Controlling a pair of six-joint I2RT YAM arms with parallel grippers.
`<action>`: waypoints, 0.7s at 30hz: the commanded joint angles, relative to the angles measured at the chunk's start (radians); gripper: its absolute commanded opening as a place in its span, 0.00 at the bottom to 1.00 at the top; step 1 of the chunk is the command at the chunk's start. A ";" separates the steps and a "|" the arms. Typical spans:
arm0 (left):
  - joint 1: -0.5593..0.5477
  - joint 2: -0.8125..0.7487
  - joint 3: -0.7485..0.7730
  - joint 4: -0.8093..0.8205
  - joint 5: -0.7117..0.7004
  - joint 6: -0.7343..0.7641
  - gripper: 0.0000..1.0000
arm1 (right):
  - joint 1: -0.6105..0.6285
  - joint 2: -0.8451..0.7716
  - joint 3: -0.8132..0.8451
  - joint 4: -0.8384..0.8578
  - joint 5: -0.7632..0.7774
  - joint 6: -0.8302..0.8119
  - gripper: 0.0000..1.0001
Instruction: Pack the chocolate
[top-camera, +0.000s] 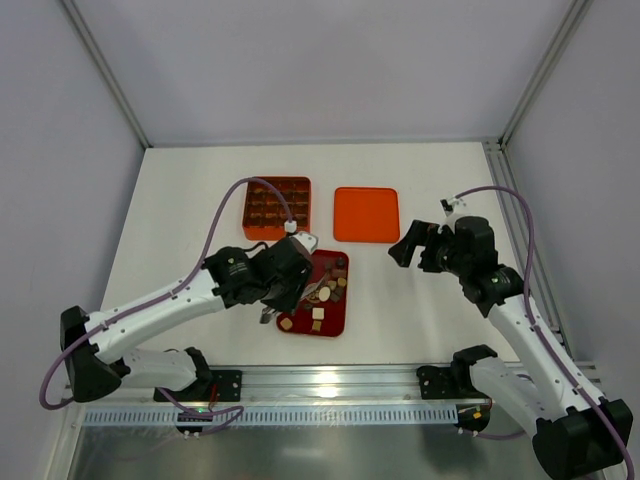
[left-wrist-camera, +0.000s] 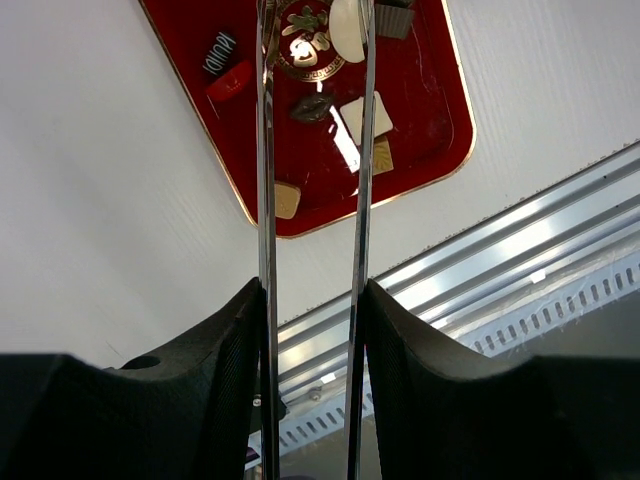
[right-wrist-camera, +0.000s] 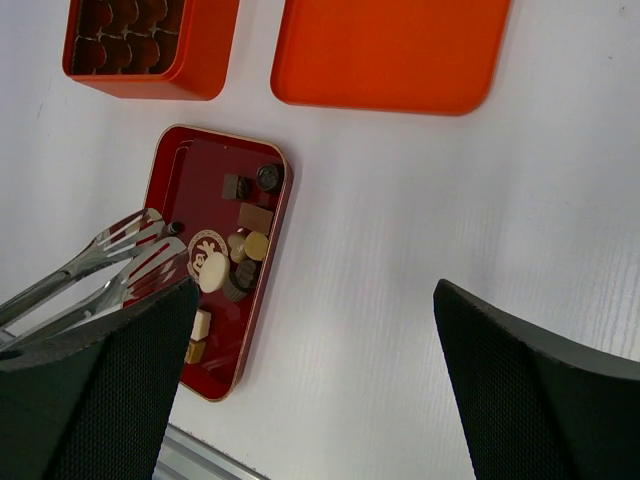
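Observation:
The chocolate (top-camera: 325, 295) is a scatter of small dark, tan and cream pieces on the dark red tray (top-camera: 300, 326). My left gripper (top-camera: 285, 282) hovers over the tray's left half, shut on a pair of metal tongs (left-wrist-camera: 266, 150). The two blades run between its fingers (left-wrist-camera: 240, 340) out over the tray (left-wrist-camera: 425, 110). A cream round piece (left-wrist-camera: 347, 25) and a dark piece (left-wrist-camera: 312, 106) lie under the gap between the blades, whose tips run off the frame's top. The right wrist view shows the slotted tong ends (right-wrist-camera: 135, 240) above the tray (right-wrist-camera: 185, 175). My right gripper (top-camera: 405, 250) stands open and holds nothing.
An orange box with a grid of cells (top-camera: 277, 207) sits behind the tray, its brown cells (right-wrist-camera: 125, 25) still empty. Its flat orange lid (top-camera: 365, 214) lies to the right of it. An aluminium rail (top-camera: 330, 385) runs along the near edge.

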 joint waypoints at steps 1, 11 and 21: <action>-0.026 0.009 -0.002 0.032 -0.004 -0.049 0.43 | 0.005 -0.026 0.007 0.000 0.017 -0.003 1.00; -0.090 0.086 0.000 0.038 -0.030 -0.067 0.43 | 0.007 -0.036 -0.007 -0.001 0.017 -0.003 1.00; -0.106 0.126 0.004 0.032 -0.055 -0.073 0.43 | 0.007 -0.031 -0.018 0.010 0.013 0.000 1.00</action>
